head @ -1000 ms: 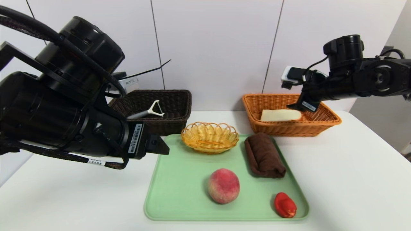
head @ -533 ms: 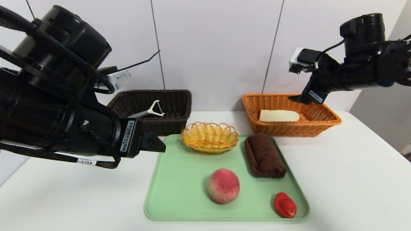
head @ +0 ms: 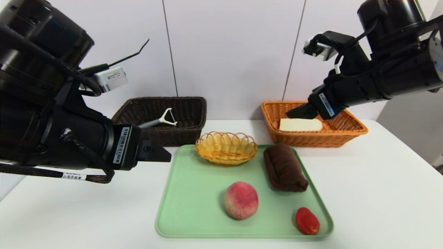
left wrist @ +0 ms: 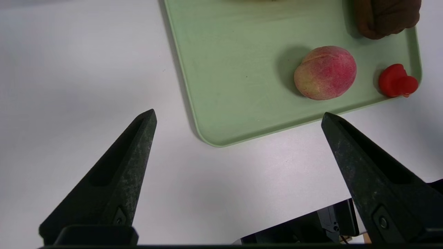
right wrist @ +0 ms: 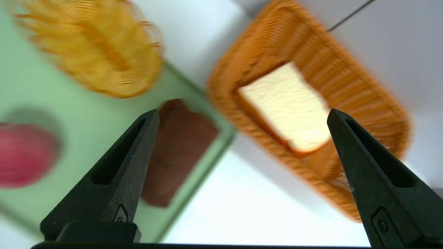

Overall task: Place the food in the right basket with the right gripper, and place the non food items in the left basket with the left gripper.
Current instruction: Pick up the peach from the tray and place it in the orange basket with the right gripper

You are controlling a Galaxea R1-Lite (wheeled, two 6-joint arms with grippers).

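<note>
Head view: bread (head: 300, 124) is lying in the orange basket (head: 349, 133), since it is food. Left wrist view: left gripper (left wrist: 238, 117) is hovering with jaws wide beside the tray (left wrist: 221, 86). Right wrist view: right gripper (right wrist: 242, 116) is gaping empty; the peach (right wrist: 24, 155) is waiting.

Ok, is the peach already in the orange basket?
No, the peach lies on the green tray; the orange basket holds only the bread slice.
</note>
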